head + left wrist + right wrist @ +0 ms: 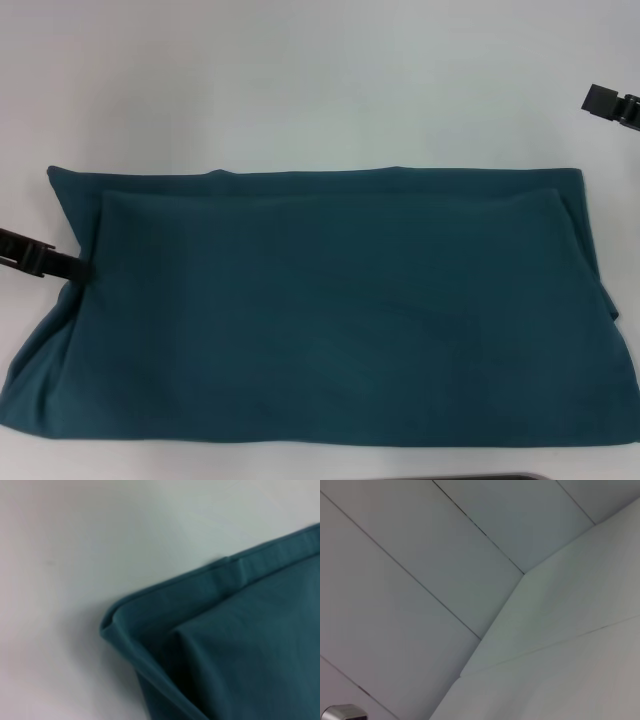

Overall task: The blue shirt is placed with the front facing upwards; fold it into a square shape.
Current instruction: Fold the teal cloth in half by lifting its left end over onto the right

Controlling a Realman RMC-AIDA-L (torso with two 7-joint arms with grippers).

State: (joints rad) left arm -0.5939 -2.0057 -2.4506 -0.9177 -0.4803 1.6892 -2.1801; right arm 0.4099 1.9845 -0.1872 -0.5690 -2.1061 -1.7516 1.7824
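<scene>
From the head camera, the large dark teal-blue cotton shirt point(330, 310) lies on the white table point(300, 80) as a wide band, plain side up, with no lettering showing. A folded layer lies on top, its edge running a little inside the shirt's far hem. The left gripper point(82, 268) comes in low at the shirt's left edge, its dark tips touching the cloth where the upper layer ends. It is almost shut. The right gripper point(612, 104) hangs beyond the shirt's far right corner, well apart from the cloth, and its fingers cannot be read.

The left wrist camera shows a corner of the shirt point(225, 640) up close, with two stacked layers, a rolled hem and a soft crease running into the fabric. No fingers appear.

The right wrist camera shows only pale panels and seams, with no shirt in it.

The band is much wider than deep, so an end-over fold seems due. The risk lies at the shirt's left edge: a grasp of only the top layer would peel the stack apart, and the near left corner already sags outward. With the right gripper away, a one-sided pull could drag the whole shirt askew.
</scene>
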